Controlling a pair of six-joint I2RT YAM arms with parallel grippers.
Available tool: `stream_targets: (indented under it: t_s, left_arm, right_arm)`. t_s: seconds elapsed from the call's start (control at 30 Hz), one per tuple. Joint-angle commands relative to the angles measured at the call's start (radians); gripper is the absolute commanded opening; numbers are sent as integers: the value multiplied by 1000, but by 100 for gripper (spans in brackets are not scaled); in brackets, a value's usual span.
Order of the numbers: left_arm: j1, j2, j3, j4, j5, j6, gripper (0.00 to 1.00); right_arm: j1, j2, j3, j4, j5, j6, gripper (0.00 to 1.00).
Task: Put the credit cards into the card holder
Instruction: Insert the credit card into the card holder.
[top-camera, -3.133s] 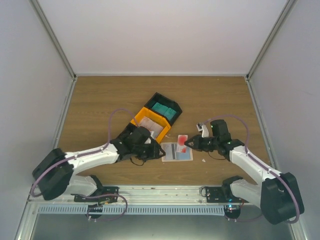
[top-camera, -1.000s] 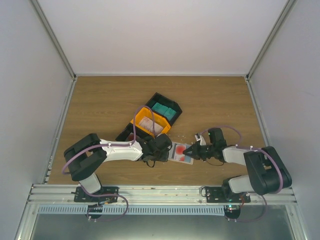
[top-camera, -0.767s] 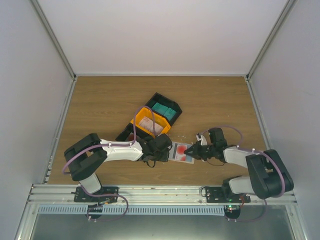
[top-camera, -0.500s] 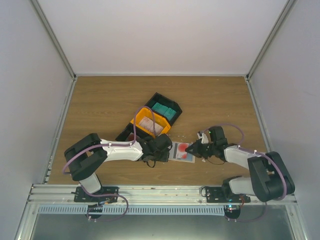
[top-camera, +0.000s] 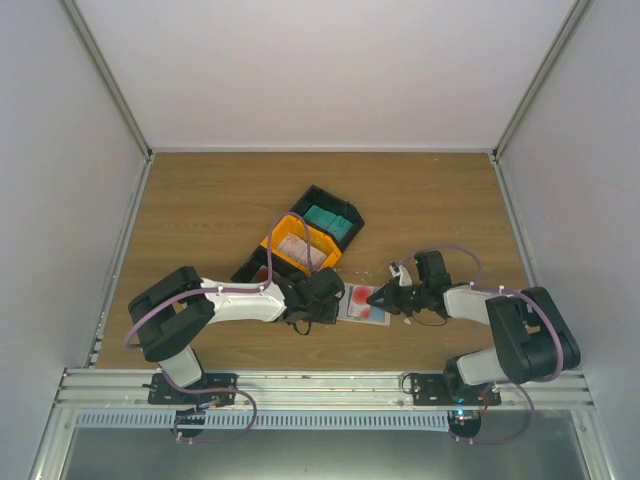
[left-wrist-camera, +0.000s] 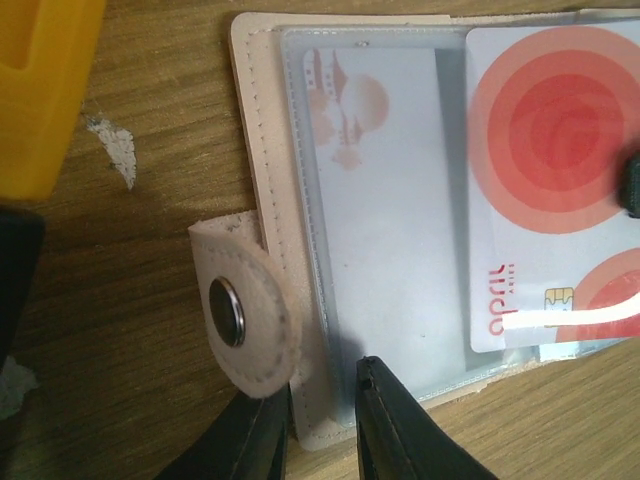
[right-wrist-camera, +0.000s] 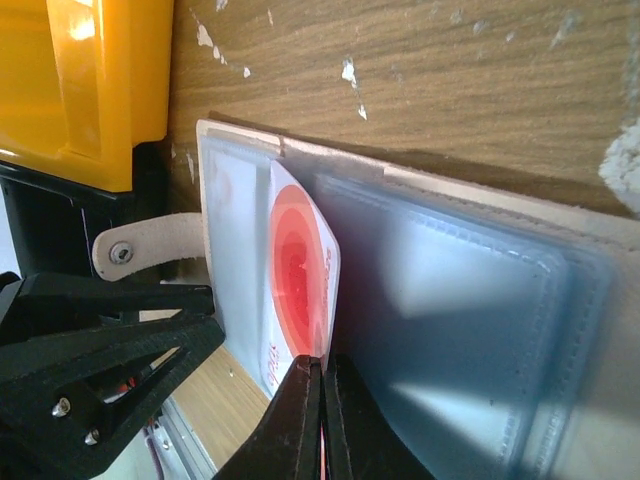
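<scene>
From above, the card holder (top-camera: 358, 309) lies open on the table (top-camera: 200, 200), just near and right of the joined orange tray (top-camera: 296, 247) and black tray (top-camera: 330, 220). The left gripper (top-camera: 337, 303) reaches it from the left and the right gripper (top-camera: 377, 297) from the right. Teal cards (top-camera: 324, 217) sit in the black tray.

On the left wrist view, the left gripper (left-wrist-camera: 322, 432) stands only narrowly apart, and the beige edge of the card holder (left-wrist-camera: 262, 150) runs between its fingers, beside the snap tab (left-wrist-camera: 245, 325); it is not clamped on that edge. A white credit card (left-wrist-camera: 555, 190) with red circles lies over the right-hand clear pocket. A dark tip at the picture's right edge touches the card.

On the right wrist view, the right gripper (right-wrist-camera: 322, 365) is clenched on the near edge of the credit card (right-wrist-camera: 298, 270), fingers almost touching. The card is tilted up, its lower edge meeting the card holder (right-wrist-camera: 460, 320) by the seam between pockets. I cannot tell if it is under the plastic. The left gripper (right-wrist-camera: 212, 322) tapers to the holder's left edge, below the orange tray (right-wrist-camera: 90, 80).
</scene>
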Motion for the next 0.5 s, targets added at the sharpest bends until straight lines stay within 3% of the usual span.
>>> stream_targets:
  t_s: [0.0,0.23,0.47]
  left_arm:
    - [-7,49,-9,26,60,14,23]
    - [-6,61,0,14,66,13,30]
    - [-6,75,5,24,83,21,31]
  right_arm:
    - [-2,50,-10,-29,-20,-47,1]
    - [10,94,17,-7,-17,-52,1]
    - [43,123,63,-21,-6,-62,2]
